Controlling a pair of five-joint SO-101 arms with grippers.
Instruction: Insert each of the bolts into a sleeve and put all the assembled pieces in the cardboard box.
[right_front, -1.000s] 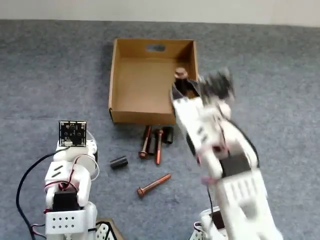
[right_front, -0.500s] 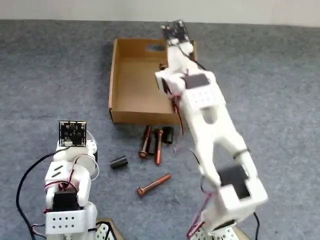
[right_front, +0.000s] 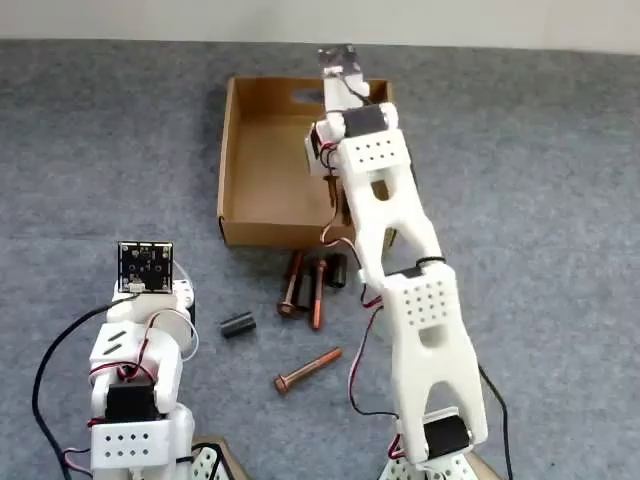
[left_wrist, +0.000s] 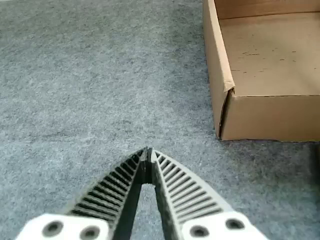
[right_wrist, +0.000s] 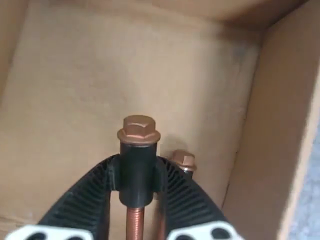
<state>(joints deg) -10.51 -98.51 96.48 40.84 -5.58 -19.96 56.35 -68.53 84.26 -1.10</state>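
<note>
Copper head poking out of one end of a black sleeve (right_wrist: 135, 182), shank out the other, and the right gripper (right_wrist: 136, 169) is clamped squarely on that sleeve with the bolt (right_wrist: 139, 131) seated through it. It hangs inside the box (right_wrist: 270, 125), over the floor and close to one side wall. A second bolt head (right_wrist: 183, 161) peeks out just behind the fingers, so one finished piece looks to be lying in there already. This is the drop-off, I'd say, and the way to do it well is to go low before letting go, because a piece released from height could bounce or shed its bolt. Set it down beside the other piece, not on it, part the jaws just enough, then lift straight up, clear of the wall. Out over the carpet (right_front: 120, 130), the left gripper (left_wrist: 146, 156) sits pinched together on nothing, near a corner of the box. In front of the box wait three loose bolts (right_front: 308, 369) and three spare sleeves (right_front: 237, 324), so plenty of assembling remains.
</note>
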